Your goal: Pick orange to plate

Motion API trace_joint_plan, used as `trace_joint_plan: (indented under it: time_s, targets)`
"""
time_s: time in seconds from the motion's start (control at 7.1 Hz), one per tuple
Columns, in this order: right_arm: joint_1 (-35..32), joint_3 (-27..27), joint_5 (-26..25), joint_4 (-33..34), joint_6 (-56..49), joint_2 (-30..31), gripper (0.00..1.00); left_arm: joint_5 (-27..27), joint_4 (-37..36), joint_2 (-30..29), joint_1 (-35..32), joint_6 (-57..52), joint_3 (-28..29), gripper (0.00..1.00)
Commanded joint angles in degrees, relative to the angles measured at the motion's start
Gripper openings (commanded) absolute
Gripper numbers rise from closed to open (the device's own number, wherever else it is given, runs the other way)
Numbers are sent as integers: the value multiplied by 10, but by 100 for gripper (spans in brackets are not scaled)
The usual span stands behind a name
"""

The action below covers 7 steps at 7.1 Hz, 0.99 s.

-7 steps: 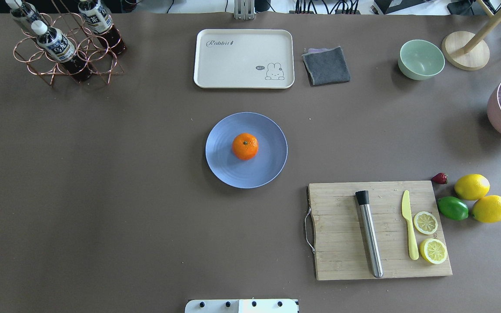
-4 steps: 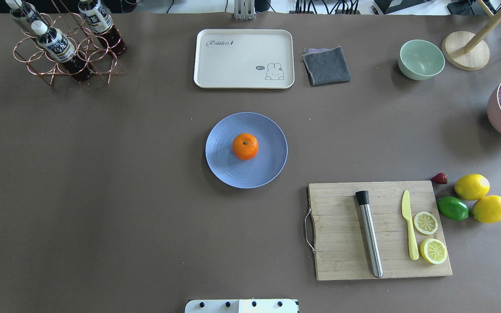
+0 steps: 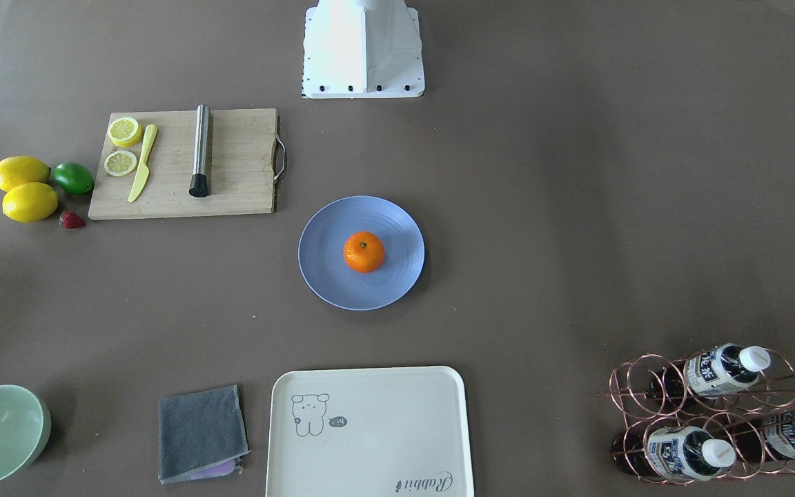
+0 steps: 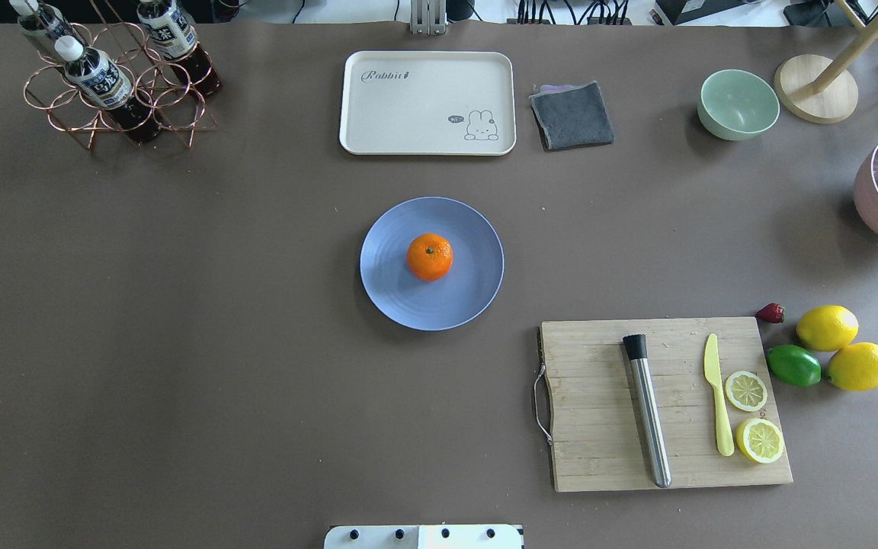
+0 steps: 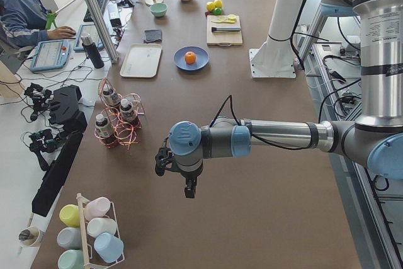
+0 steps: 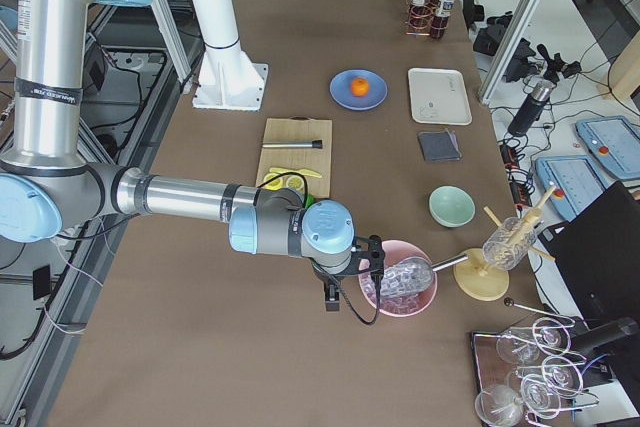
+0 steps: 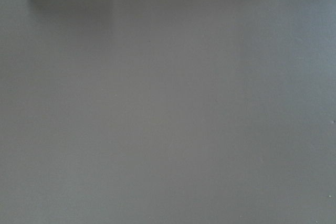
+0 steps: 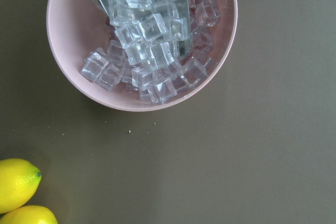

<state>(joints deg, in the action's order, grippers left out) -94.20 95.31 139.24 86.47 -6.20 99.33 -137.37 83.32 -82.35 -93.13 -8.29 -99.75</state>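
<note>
The orange [image 4: 430,257] is seen sitting at the middle of the plate [image 4: 401,301], stem dimple up, near the centre of the overhead frame. In the front-facing view the two are likewise found at centre frame.

The left gripper [image 5: 189,192] is shown only in the left side view, at the lower centre of that frame. It is hung fingers-down above the bare table [image 7: 168,98], well apart from the plate at the upper centre. Whether its fingers are spread or closed cannot be told.

The right gripper [image 6: 332,299] is shown only in the right side view, at lower centre, held just beside the pink bowl [image 8: 55,35] of ice cubes [image 8: 152,51]. Its finger spacing cannot be told either.

Two lemons [image 8: 16,187] are caught at the lower left corner of the right wrist view. A cutting board [image 4: 599,427] is laid at the lower right of the overhead frame.
</note>
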Motion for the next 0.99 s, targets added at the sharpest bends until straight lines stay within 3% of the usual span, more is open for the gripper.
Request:
trace_joint_plan:
  time_s: [0.0,0.85]
  targets:
    - [1,-4,2,0,1,2,100,-1,0,0,0,0,1,98]
    - [7,-3,2,0,1,7,100,-1,0,0,0,-1,4,98]
